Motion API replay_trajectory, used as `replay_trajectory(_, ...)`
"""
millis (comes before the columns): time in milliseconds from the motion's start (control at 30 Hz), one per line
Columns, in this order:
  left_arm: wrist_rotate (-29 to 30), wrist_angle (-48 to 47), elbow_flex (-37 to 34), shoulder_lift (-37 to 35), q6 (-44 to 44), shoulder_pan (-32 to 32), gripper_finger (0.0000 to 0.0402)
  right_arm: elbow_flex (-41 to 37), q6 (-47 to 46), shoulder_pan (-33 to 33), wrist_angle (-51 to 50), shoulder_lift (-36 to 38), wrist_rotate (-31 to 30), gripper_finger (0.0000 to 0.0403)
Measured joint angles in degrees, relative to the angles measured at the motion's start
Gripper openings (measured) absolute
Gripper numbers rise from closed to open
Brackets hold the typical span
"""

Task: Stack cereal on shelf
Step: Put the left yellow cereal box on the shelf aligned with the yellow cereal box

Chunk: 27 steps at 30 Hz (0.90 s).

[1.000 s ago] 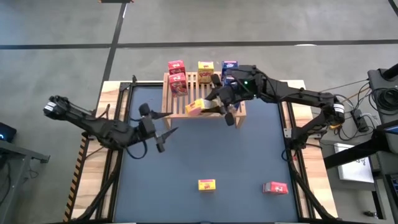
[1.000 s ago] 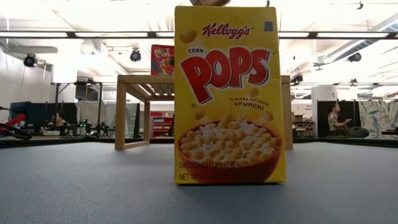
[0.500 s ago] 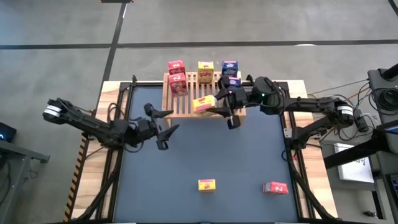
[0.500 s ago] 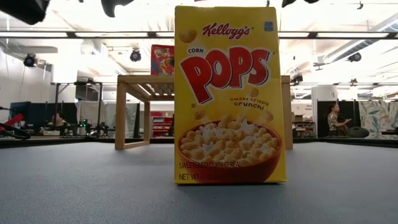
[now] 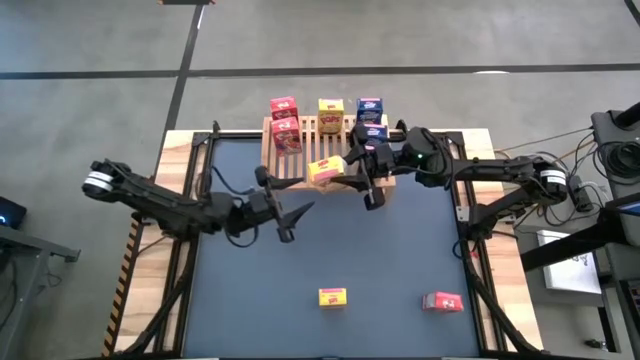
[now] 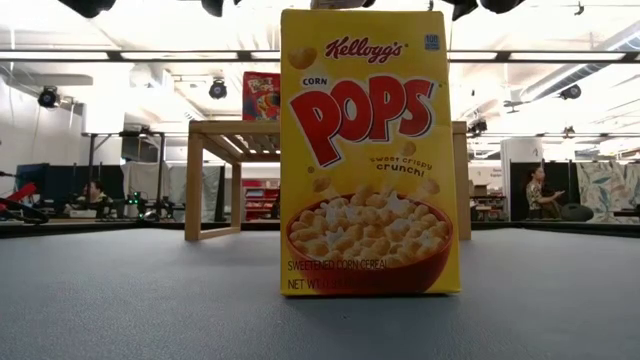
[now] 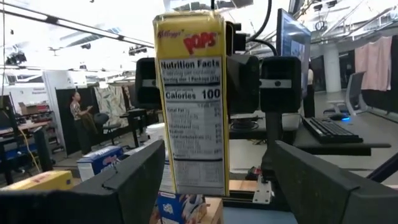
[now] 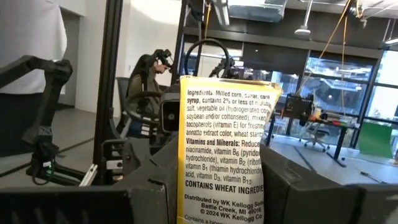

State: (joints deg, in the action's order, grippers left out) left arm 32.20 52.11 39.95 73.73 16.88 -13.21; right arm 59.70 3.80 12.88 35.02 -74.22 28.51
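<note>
My right gripper [image 5: 352, 172] is shut on a yellow cereal box [image 5: 326, 170], in the air at the front edge of the wooden slatted shelf [image 5: 305, 152]. My left gripper [image 5: 288, 200] is open and empty just on the near-left side of that box, pointing at it. Its fingers [image 7: 134, 180] frame the box [image 7: 193, 112] from a distance. Two red boxes [image 5: 285, 132], a yellow box [image 5: 331, 110] and two blue boxes [image 5: 369, 106] stand on or behind the shelf. A yellow box [image 5: 333, 296] and a red box [image 5: 442, 302] are on the dark mat near the front. My right gripper pinches the yellow box by its two broad faces [image 7: 166, 93] between its two fingers [image 7: 247, 81], about halfway up. The fingers come level from the table's right side. The box stands upright in the hold, lifted clear, its narrow ingredients side [image 8: 224, 155] toward my wrist.
The yellow box on the mat stands upright close to the low camera [image 6: 365, 150] and hides the shelf's middle [image 6: 225, 130]. The mat between the shelf and the two front boxes is open room [image 5: 340, 245]. People show in the room beyond.
My left gripper has moved toward the table's right, closing in on the held yellow box, and stays open. My right gripper has carried the box a little toward the table's right, along the shelf's front edge, and the box has straightened from its tilt.
</note>
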Motion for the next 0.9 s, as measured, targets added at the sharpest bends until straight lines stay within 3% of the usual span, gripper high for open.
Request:
replay_trajectory(533,1.84,1.14,-3.83,0.19,-8.16,0.99,0.0293,-0.94,-0.84,-1.03,0.25,0.17,0.00,0.0132)
replay_trajectory(900,-0.56,2.66,-4.34,0.14,-8.03,3.02,0.0293,-0.76,-2.56,-1.03,0.46,0.17,-0.02,0.0132)
